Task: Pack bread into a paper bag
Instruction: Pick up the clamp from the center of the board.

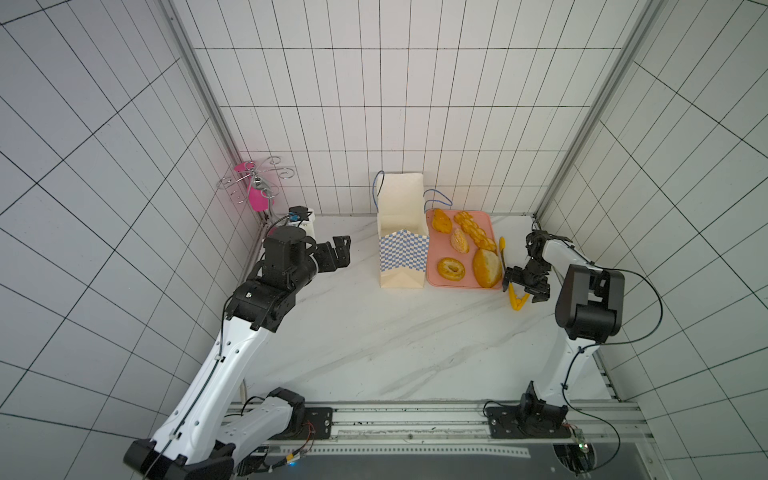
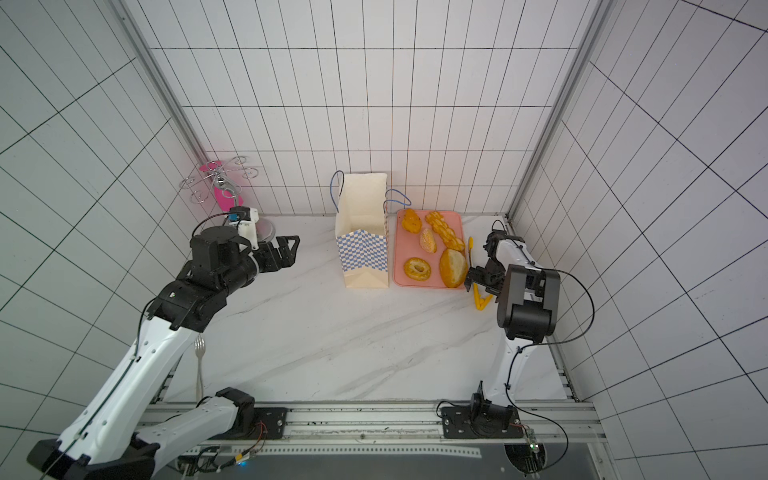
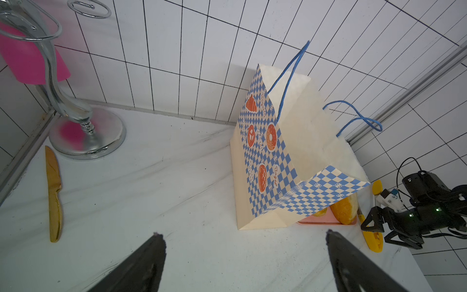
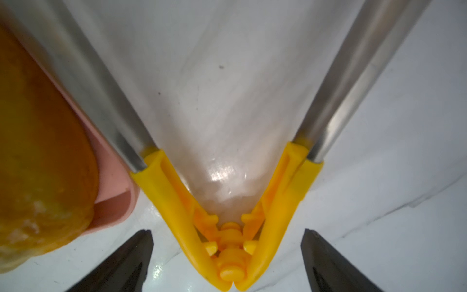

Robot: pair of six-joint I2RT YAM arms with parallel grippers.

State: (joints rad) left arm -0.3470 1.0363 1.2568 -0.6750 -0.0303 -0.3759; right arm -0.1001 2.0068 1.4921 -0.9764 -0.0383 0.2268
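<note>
Evidently, nothing is seen packed: the bread (image 1: 487,268) is left on the tray (image 1: 437,246), the paper bag (image 1: 402,249) stood open. The left gripper (image 3: 243,233) and right gripper (image 4: 227,230) are spread, the tongs (image 4: 161,182) ungripped.

In the left wrist view, you see the bag (image 3: 265,164) hiding most of the tray (image 3: 321,222) and nearly all the bread (image 3: 345,211). In the right wrist view, the bun (image 4: 38,151) is blurred and cut off at the edge; the tongs' (image 4: 177,197) arms run out of frame.
</note>
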